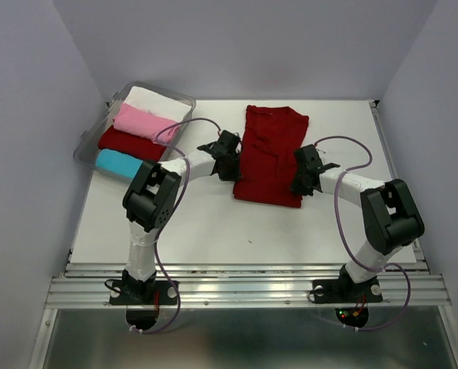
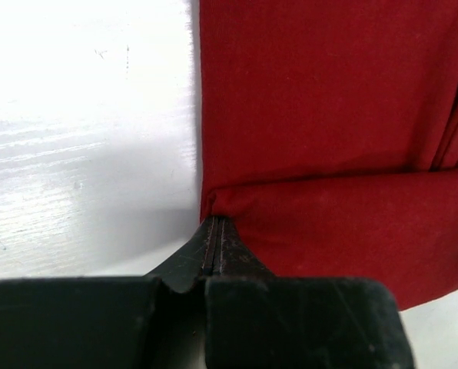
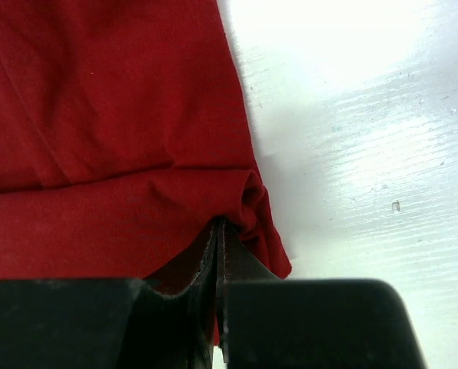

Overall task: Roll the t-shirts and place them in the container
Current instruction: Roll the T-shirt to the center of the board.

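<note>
The left gripper [image 2: 216, 224] and right gripper [image 3: 218, 227] pinch closed on the dark red t-shirt [image 1: 271, 150] at its first fold — most rolling remains, I judge.

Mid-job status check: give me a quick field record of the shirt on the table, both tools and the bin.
Work item: large dark red t-shirt, spread on the table, near end folded over in a band
Left tool: shut on the shirt's left edge at the fold
Right tool: shut on the shirt's right edge at the fold
Bin: clear, far left; holds white shirt, pink shirt, second dark red shirt, cyan shirt
</note>
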